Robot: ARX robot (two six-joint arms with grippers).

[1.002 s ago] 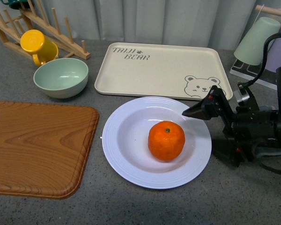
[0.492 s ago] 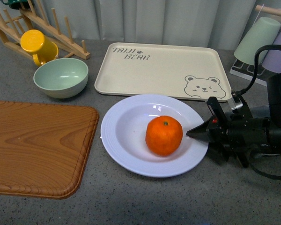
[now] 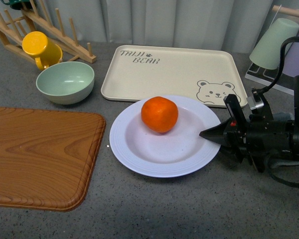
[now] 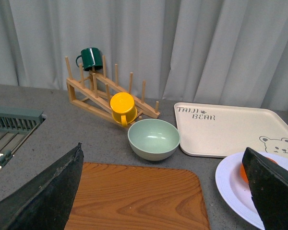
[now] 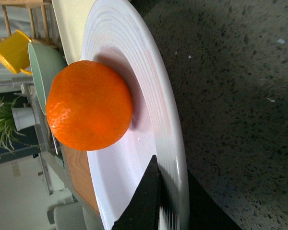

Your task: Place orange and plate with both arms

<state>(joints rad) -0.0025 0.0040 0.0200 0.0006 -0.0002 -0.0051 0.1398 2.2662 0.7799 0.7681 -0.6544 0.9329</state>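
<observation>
- Orange (image 3: 160, 114) lies loose in the plate (image 3: 154, 155), off centre toward the plate's 11 o'clock and against the inner slope. Nothing is holding it.
- Plate sits on the grey counter, just in front of the bear tray (image 3: 169, 74).
- At the plate's 3 o'clock, the right gripper (image 3: 209, 135) has its fingers drawn in on the ridged rim. The right wrist view shows one finger (image 5: 146, 196) lying over the rim and a dark shape beyond it, so it looks pinched onto the plate.
- Left gripper (image 4: 162, 151) is spread wide with nothing between its fingers, held back in front of the wooden board (image 3: 37, 154).
- Step in hand, as I judge it: the fruit is loaded and the plate is being carried or dragged by its edge. I cannot tell whether the plate is clear of the counter.
- Next move calls for a slow, level pull, because a one-sided grip tips easily and the orange could roll out.
- Green bowl (image 3: 65, 81), at 10 o'clock from the plate, is empty, and the bear tray at 12 o'clock holds nothing.
- Yellow mug (image 3: 40, 49) hangs tipped on the wooden rack (image 3: 65, 37).
</observation>
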